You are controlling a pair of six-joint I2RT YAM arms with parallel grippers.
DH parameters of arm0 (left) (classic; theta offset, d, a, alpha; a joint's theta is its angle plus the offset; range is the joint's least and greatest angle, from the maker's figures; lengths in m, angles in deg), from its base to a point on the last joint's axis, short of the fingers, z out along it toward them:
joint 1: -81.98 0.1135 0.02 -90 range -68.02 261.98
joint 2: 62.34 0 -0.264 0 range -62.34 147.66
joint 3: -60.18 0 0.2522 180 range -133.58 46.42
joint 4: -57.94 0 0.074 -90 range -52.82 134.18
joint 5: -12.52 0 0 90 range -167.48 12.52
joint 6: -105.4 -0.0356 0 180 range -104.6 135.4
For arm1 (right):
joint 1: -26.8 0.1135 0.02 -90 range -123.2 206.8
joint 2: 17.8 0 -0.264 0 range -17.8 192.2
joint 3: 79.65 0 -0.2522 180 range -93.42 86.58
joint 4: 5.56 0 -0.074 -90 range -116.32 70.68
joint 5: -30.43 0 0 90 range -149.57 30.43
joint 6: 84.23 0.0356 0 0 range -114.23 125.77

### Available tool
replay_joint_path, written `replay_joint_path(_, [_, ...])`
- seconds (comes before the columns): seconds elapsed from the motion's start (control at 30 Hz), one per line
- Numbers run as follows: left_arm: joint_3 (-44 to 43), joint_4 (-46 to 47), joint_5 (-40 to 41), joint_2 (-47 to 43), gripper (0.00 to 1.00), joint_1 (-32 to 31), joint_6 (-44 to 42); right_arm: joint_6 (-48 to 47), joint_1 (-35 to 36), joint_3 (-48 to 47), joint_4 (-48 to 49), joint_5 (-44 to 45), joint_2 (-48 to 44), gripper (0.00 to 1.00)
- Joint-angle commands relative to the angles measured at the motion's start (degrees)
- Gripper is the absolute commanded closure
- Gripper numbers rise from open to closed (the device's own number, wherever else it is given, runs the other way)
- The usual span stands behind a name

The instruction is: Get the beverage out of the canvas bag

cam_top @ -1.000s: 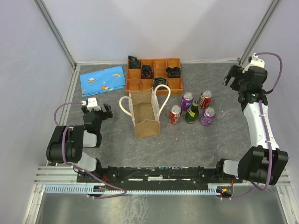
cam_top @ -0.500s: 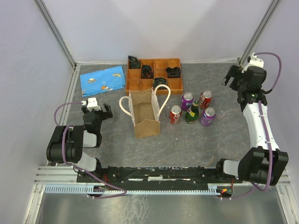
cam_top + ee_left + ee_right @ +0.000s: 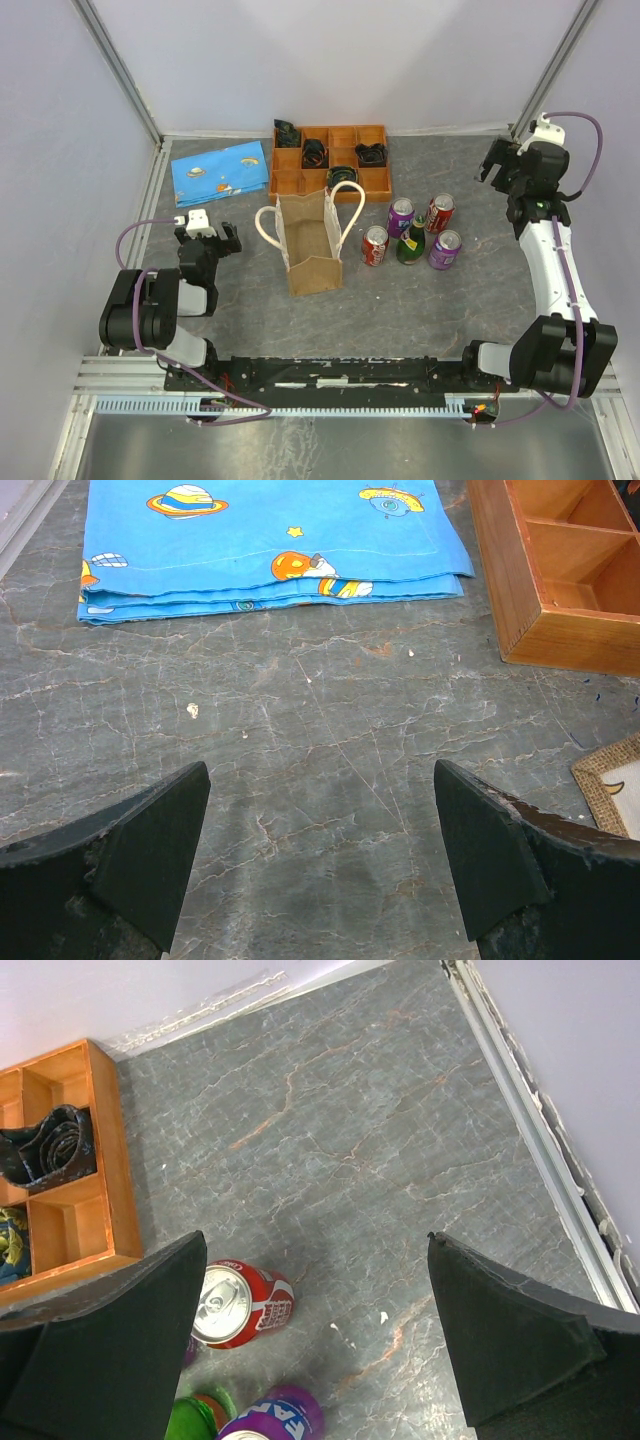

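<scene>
**Top external view: bag upright at mid-table, drinks beside it, both grippers open and empty**

The canvas bag is seen standing upright near the middle of the table, its mouth open upward and its two cream rope handles looped out to either side. Its tan inner walls and floor are visible from above. A corner of the bag is also caught at the right edge of the left wrist view.

Five drinks are grouped just to the right of the bag, outside it. The near red can is closest to the bag, with the green bottle next to it. The far purple can, the far red can and the near purple can are set around them.

The wooden tray lies just behind the bag, and a blue patterned cloth is spread to its left.

The left gripper is held low at the left of the bag and well apart from it. Its jaws are spread wide over bare table, and nothing is gripped.

The right gripper is raised at the far right corner. Its jaws are likewise spread wide with nothing between them; the far red can is seen below it.
</scene>
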Motion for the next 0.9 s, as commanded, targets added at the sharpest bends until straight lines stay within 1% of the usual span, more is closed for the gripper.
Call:
replay_joint_path(0.0, [-1.43, 2.1, 0.28, 0.42, 0.01, -0.25, -2.53, -0.88, 0.24, -0.27, 3.84, -1.2, -0.63, 0.01])
replay_joint_path(0.2, [-1.43, 2.1, 0.24, 0.42, 0.01, -0.25, -2.57, -3.62, 0.28, 0.01, 4.92, 1.86, -1.4, 0.01])
replay_joint_path(0.3, [-1.46, 2.1, 0.25, 0.36, 0.01, -0.25, -2.51, -6.56, 0.29, 0.82, 6.54, 1.51, -1.36, 0.01])
replay_joint_path(0.47, [-1.46, 2.1, 0.24, 0.42, 0.01, -0.25, -2.59, -10.01, 0.29, 0.9, 4.66, 0.35, -1.2, 0.01])
replay_joint_path(0.87, [-1.46, 2.12, 0.25, 0.39, 0.01, -0.25, -2.58, -8.23, 0.24, 2.65, 6.67, 5.73, -3.22, 0.01])
